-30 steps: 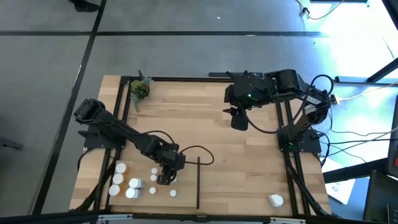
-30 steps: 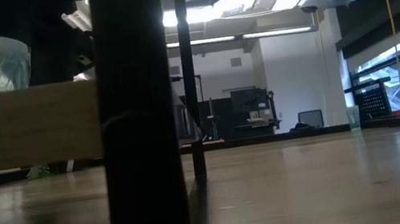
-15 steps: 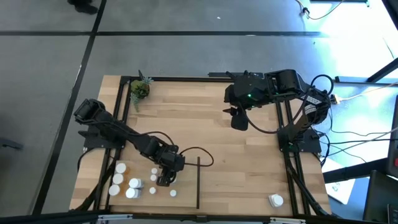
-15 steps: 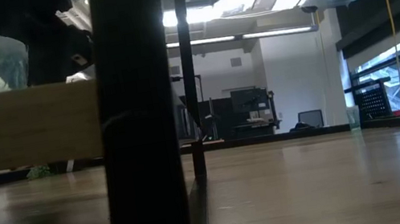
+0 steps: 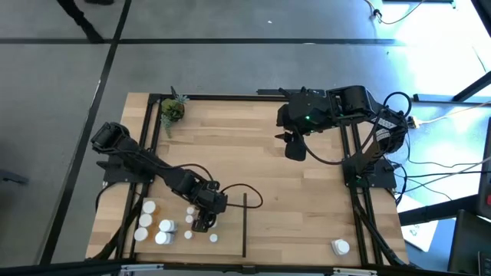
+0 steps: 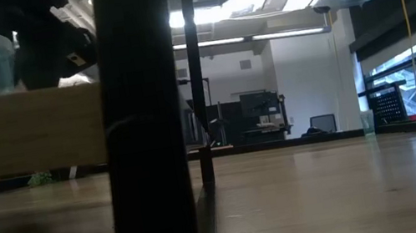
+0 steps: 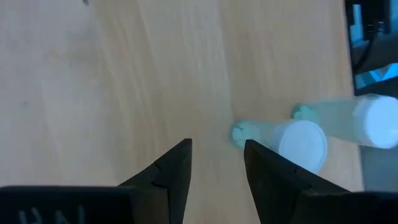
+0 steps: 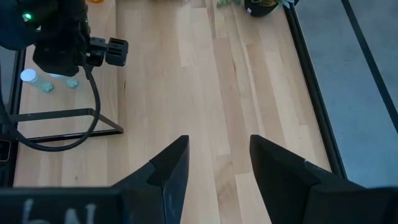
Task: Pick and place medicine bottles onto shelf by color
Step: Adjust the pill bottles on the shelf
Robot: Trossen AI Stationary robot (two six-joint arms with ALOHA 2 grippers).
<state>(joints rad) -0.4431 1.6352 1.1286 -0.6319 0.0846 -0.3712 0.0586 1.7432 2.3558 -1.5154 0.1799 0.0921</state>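
Near the front-left bottle cluster (image 5: 157, 227), your left gripper (image 5: 201, 223) hovers with fingers apart, nothing between them, one white bottle (image 7: 292, 140) just beside. Right gripper (image 5: 294, 147) waits far right, fingers parted over the table.

Bare wood lies between the left gripper (image 7: 216, 163) and its front, while two white-capped bottles (image 7: 287, 140) crowd one side.

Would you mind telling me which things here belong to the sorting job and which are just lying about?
Job: bottles, lone bottle, shelf, divider, left hand.
Lying about: plant, cables.
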